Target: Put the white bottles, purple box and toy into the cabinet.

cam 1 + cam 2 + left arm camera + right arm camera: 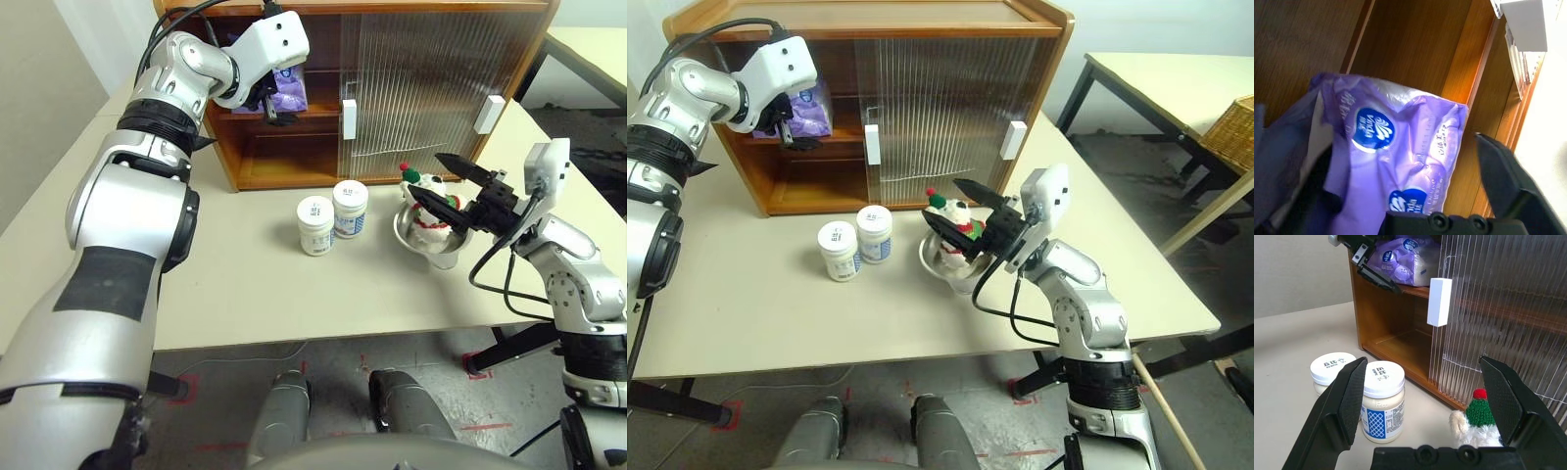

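Closest in, the right end effector (972,208) hangs wide open just over the toy (955,223), which sits in a steel bowl (939,262), so it looks lined up to grab; the two white bottles (332,215) wait on the surface (245,284); farther back the left end effector (275,101), fingers spread, straddles the purple box (290,88), now resting on the cabinet (411,59) top shelf, probably just let go.

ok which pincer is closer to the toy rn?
Right. The right pincer hangs open just above the toy in its bowl; the left pincer is at the cabinet's upper shelf by the purple box.
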